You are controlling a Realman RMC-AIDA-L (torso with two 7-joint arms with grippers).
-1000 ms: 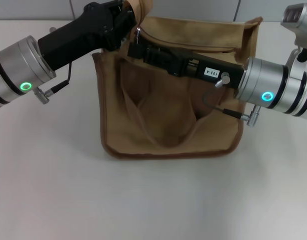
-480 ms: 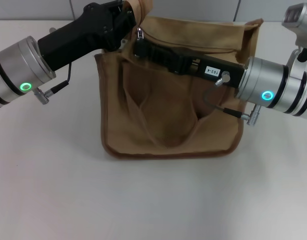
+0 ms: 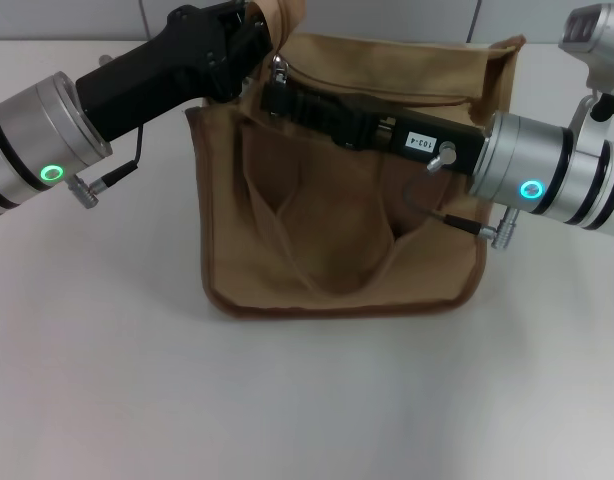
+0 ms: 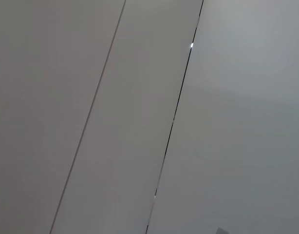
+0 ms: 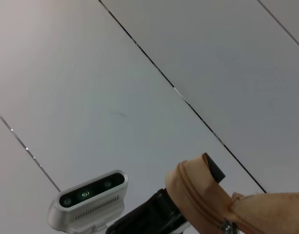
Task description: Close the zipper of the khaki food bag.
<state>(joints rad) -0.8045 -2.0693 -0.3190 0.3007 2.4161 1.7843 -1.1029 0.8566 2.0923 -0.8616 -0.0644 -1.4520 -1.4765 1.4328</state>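
Note:
The khaki food bag [image 3: 337,220] stands on the white table with its mouth open along the top. My left gripper [image 3: 255,32] is shut on the tan fabric end of the zipper [image 3: 279,14] at the bag's far-left top corner and holds it up. My right gripper [image 3: 273,92] reaches across the bag's top from the right, part open at the small silver pull tab [image 3: 277,68] at the zipper's left end. The right wrist view shows the looped zipper end [image 5: 196,192], the pull tab [image 5: 229,226] and a left finger [image 5: 215,169] behind the fabric.
The white table [image 3: 307,400] surrounds the bag. The bag's front handle loop [image 3: 332,275] hangs down over the front pocket. A tiled wall [image 4: 140,117] fills the left wrist view. The left arm's wrist camera [image 5: 88,197] shows in the right wrist view.
My right gripper closed somewhat but stayed in place at the bag's top. The left gripper held still.

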